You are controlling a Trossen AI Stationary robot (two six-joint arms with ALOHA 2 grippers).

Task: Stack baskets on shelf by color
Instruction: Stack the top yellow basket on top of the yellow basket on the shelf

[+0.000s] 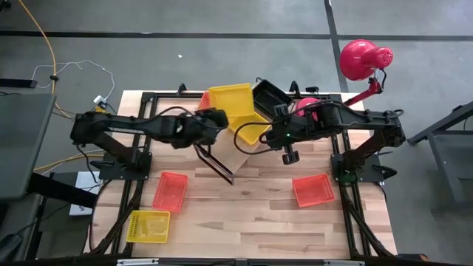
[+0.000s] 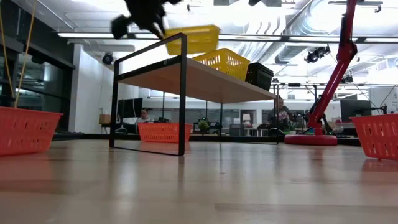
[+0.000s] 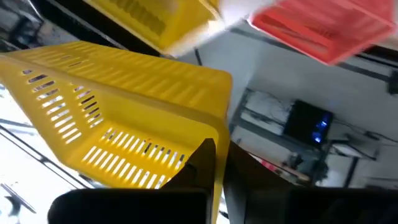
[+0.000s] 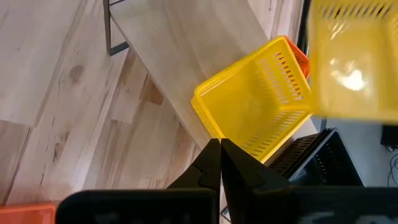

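Note:
My left gripper [image 1: 220, 117] is shut on a yellow basket [image 1: 230, 100], which hangs above the shelf [image 2: 199, 78], a light-wood board on a black wire frame. A second yellow basket [image 4: 255, 112] sits by its bottom on the shelf. A black basket [image 4: 311, 155] sits beside it, and an orange edge [image 4: 301, 59] shows behind it. My right gripper [image 4: 221, 155] is shut on nothing and hovers over the shelf near that yellow basket. Three orange baskets [image 1: 170, 191] [image 1: 312, 190] and one more yellow basket [image 1: 148, 225] lie on the tabletop. My left gripper pinches the held yellow basket by one side wall at its rim [image 3: 217, 146]. One finger [image 3: 199, 165] is on each face of the wall. The fingers come from the table's left side, slanting a little downward. The basket is lifted clear [image 2: 193, 38], above the shelf's end frame.
A red lamp [image 1: 362, 59] stands at the far right corner, its arm reaching over the table's edge. The shelf's black end frame [image 2: 181, 93] rises from the tabletop near the middle. Bare planks lie between the two orange baskets at the table's near side.

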